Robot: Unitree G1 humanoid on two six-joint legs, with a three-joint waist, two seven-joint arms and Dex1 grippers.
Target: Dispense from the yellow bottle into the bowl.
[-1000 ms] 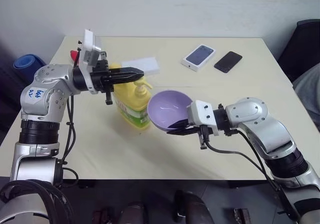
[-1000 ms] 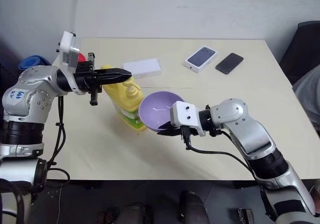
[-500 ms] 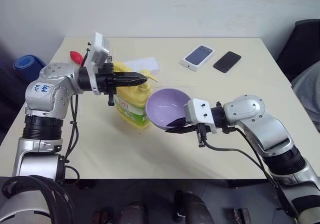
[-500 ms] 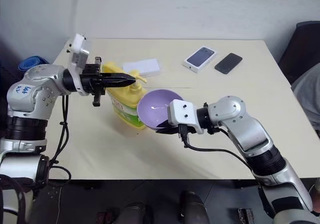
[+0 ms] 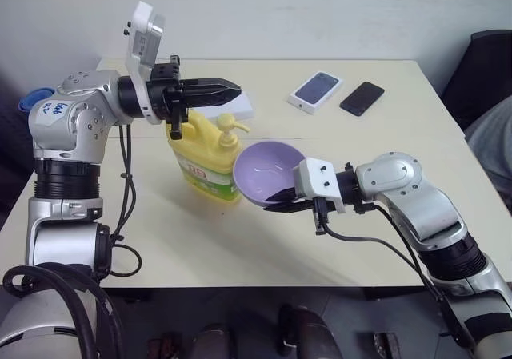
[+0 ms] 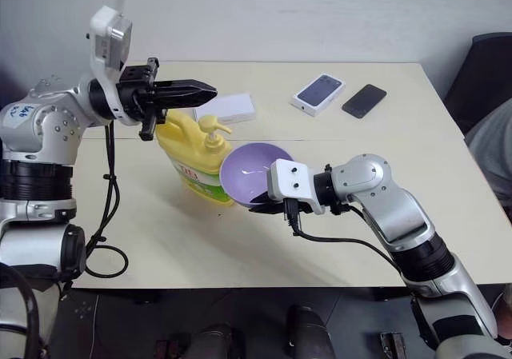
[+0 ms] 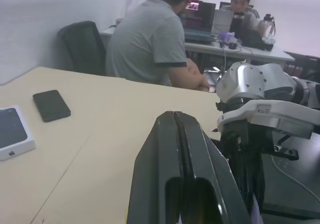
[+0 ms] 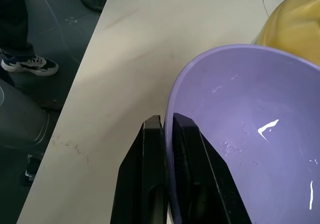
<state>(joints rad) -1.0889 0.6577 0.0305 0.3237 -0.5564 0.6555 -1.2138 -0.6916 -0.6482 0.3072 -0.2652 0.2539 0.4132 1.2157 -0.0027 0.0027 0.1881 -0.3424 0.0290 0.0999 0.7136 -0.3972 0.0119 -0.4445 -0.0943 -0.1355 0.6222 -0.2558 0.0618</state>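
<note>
Currently the yellow bottle (image 5: 202, 157) stands upright on the bench (image 5: 384, 143), and it serves as the landmark for everything else. Bowl (image 5: 268, 172): held just beside the bottle on its spout side, rim tilted toward the pump (image 5: 230, 125) and sitting right under the nozzle tip, apparently so anything pumped out lands inside. A few pale streaks show on the bowl's inner wall in the right wrist view; cannot tell what they are.

Right claw (image 8: 167, 149): clenched on the bowl's rim, one finger inside, one outside, carrying the bowl off the bench surface.

Left claw (image 5: 228, 89): clenched, grasping nothing, pointing level across and hovering above the pump head, apart from it. Closed fingers likely make a blunt tip for pressing the pump down.

Judgement: the step in hand is a pump stroke; the claw must come straight down on the pump head. Risk: an off-centre press could tip the bottle, since nothing grips it.

Beyond the bottle: a white box (image 5: 234, 103), a boxed phone (image 5: 317, 90), a dark phone (image 5: 362, 98).
</note>
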